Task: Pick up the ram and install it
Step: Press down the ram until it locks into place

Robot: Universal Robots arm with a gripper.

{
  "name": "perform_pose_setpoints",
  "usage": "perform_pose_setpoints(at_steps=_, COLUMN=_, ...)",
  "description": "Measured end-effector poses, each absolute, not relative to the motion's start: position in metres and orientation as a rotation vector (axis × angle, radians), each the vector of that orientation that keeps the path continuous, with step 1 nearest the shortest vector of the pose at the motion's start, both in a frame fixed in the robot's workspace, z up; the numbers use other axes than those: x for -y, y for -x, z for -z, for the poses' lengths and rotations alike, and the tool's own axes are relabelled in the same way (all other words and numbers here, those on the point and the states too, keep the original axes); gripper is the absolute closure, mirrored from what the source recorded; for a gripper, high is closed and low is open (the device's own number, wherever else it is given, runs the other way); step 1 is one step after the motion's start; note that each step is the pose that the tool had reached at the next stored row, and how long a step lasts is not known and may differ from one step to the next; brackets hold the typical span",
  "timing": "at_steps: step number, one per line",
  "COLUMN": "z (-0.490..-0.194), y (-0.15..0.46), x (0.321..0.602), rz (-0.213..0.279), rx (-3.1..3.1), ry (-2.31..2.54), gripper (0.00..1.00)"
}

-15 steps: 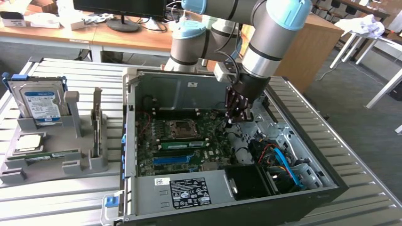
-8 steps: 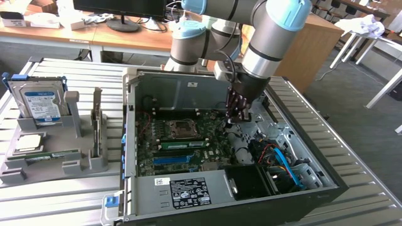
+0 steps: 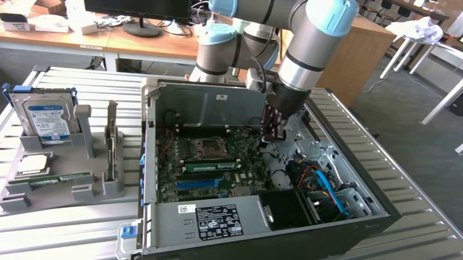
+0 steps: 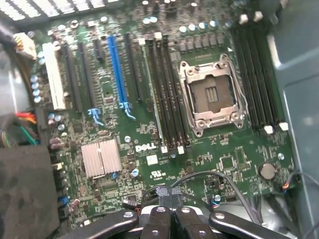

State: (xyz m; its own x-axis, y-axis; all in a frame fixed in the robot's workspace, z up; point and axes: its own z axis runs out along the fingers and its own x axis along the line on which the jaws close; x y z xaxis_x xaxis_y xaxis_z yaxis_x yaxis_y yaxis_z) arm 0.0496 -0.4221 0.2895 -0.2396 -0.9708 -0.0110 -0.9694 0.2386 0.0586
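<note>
One claw (image 3: 271, 135) hangs inside the open computer case (image 3: 376, 211), low over the motherboard (image 3: 210, 162). Its fingers are pressed together, narrow, and nothing sits between them; in the wrist view the claw (image 4: 167, 219) has its dark fingertips (image 4: 155, 221) side by side above the board edge, touching no part that I can see.

Well apart from the claw, toward the exterior view's left, a grey holder (image 3: 58, 195) stands on the slatted metal counter (image 3: 72, 238). A hard drive (image 3: 49, 120) with a blue and white label stands upright at the back of the holder; the writing is too small to read. The ram (image 3: 62, 179) stands on its long edge in the front slot of the holder, a thin green stick, not touched by the claw. A dark expansion card (image 3: 111, 141) stands on edge in the holder, on the side nearer to the claw.

Below the claw, in the wrist view, the motherboard (image 4: 239, 154) carries white letters "DELL" (image 4: 148, 148). Near them are an empty silver processor socket (image 4: 212, 94), long black memory slots (image 4: 169, 94), a blue slot (image 4: 117, 74) and a ribbed silver heat sink (image 4: 101, 158). A black and white label (image 3: 217, 219) is on the metal box at the front of the case; I cannot read it.
</note>
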Motion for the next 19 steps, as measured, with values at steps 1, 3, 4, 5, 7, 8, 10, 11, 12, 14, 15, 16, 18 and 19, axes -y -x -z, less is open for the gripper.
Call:
perform_pose_setpoints(at_steps=1, z=-0.2893, y=-0.0496, x=0.4221, rz=0.083, rx=2.465, ry=-1.901, gripper=0.89)
perform_pose_setpoints(at_steps=3, z=-0.2889, y=-0.0496, x=0.422, rz=0.084, rx=2.495, ry=-1.863, gripper=0.89)
perform_pose_setpoints(at_steps=4, z=-0.2888, y=-0.0497, x=0.422, rz=0.084, rx=2.508, ry=-1.846, gripper=0.89)
perform_pose_setpoints(at_steps=5, z=-0.2887, y=-0.0497, x=0.422, rz=0.084, rx=2.521, ry=-1.83, gripper=0.89)
perform_pose_setpoints(at_steps=7, z=-0.2885, y=-0.0497, x=0.422, rz=0.085, rx=2.542, ry=-1.802, gripper=0.89)
perform_pose_setpoints(at_steps=8, z=-0.2884, y=-0.0496, x=0.422, rz=0.085, rx=2.553, ry=-1.786, gripper=0.89)
perform_pose_setpoints(at_steps=10, z=-0.2882, y=-0.0496, x=0.422, rz=0.085, rx=2.578, ry=-1.751, gripper=0.89)
perform_pose_setpoints(at_steps=11, z=-0.2881, y=-0.0496, x=0.422, rz=0.086, rx=2.592, ry=-1.731, gripper=0.89)
perform_pose_setpoints(at_steps=12, z=-0.288, y=-0.0496, x=0.422, rz=0.086, rx=2.605, ry=-1.712, gripper=0.89)
perform_pose_setpoints(at_steps=14, z=-0.2878, y=-0.0496, x=0.422, rz=0.086, rx=2.631, ry=-1.674, gripper=0.89)
perform_pose_setpoints(at_steps=15, z=-0.2877, y=-0.0496, x=0.422, rz=0.087, rx=2.643, ry=-1.656, gripper=0.89)
perform_pose_setpoints(at_steps=16, z=-0.2876, y=-0.0496, x=0.422, rz=0.087, rx=2.654, ry=-1.639, gripper=0.89)
perform_pose_setpoints(at_steps=18, z=-0.2875, y=-0.0496, x=0.422, rz=0.087, rx=2.675, ry=-1.605, gripper=0.89)
perform_pose_setpoints(at_steps=19, z=-0.2874, y=-0.0496, x=0.422, rz=0.088, rx=2.684, ry=-1.591, gripper=0.89)
